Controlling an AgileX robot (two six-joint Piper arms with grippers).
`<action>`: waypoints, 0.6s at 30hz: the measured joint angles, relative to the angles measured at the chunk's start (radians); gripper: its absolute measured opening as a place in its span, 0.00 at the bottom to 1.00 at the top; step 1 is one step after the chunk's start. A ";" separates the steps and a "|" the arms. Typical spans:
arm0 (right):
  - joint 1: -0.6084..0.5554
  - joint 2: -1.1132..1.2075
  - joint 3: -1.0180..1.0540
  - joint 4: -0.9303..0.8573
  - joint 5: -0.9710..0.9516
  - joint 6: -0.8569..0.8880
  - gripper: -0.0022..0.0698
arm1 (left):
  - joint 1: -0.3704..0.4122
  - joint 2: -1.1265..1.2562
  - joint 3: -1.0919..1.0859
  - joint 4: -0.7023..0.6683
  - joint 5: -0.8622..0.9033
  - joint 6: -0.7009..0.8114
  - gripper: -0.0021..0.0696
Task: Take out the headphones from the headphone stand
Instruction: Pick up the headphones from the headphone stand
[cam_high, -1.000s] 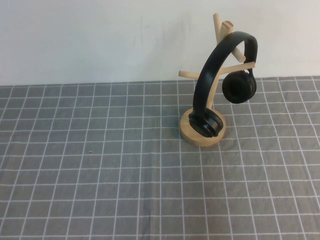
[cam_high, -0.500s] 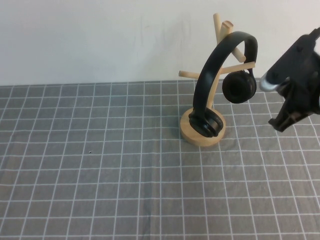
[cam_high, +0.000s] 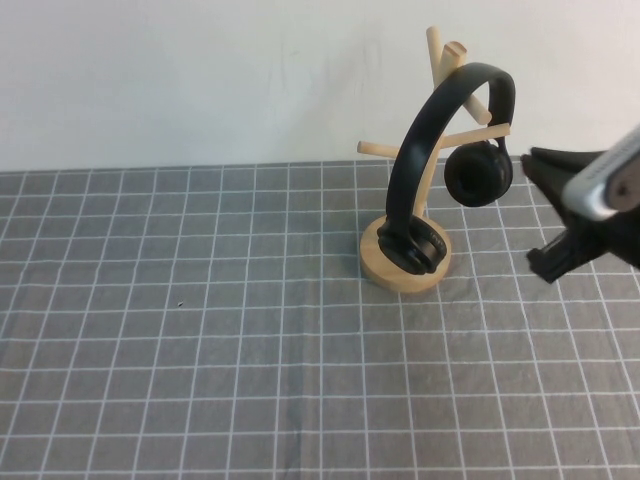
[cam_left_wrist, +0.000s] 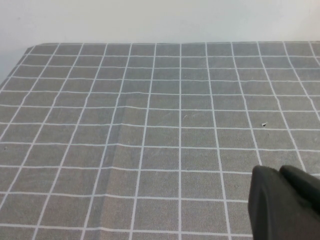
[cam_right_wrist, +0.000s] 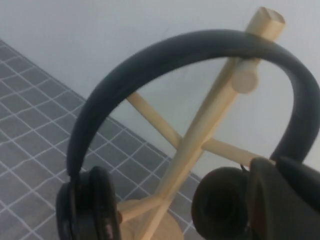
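Note:
The black headphones (cam_high: 420, 140) hang on the light wooden headphone stand (cam_high: 385, 268), the headband over an upper peg, one earcup low by the round base, the other higher to the right. My right gripper (cam_high: 548, 262) is shut and empty at the right edge of the high view, to the right of the stand and apart from it. In the right wrist view the headphones (cam_right_wrist: 150, 55) and the stand's pole (cam_right_wrist: 200, 135) fill the picture, with the right gripper (cam_right_wrist: 272, 165) close beside the nearer earcup. My left gripper (cam_left_wrist: 277, 172) is shut over bare cloth and holds nothing.
A grey cloth with a white grid (cam_high: 200, 350) covers the table up to a white wall (cam_high: 200, 80). The stand's pegs stick out to the sides and above the headband.
My right arm has come in from the right edge of the high view and shifted a little lower. The headphones and the stand have not moved.

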 joint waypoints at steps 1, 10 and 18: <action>-0.025 0.000 0.011 -0.021 -0.021 0.050 0.02 | 0.000 0.000 0.000 0.000 0.000 0.000 0.02; -0.232 0.052 -0.070 -0.455 -0.223 0.331 0.02 | 0.000 0.000 0.000 0.000 0.000 0.000 0.02; -0.169 0.122 -0.181 -0.303 -0.071 -0.052 0.06 | 0.000 0.000 0.000 0.000 0.000 0.000 0.02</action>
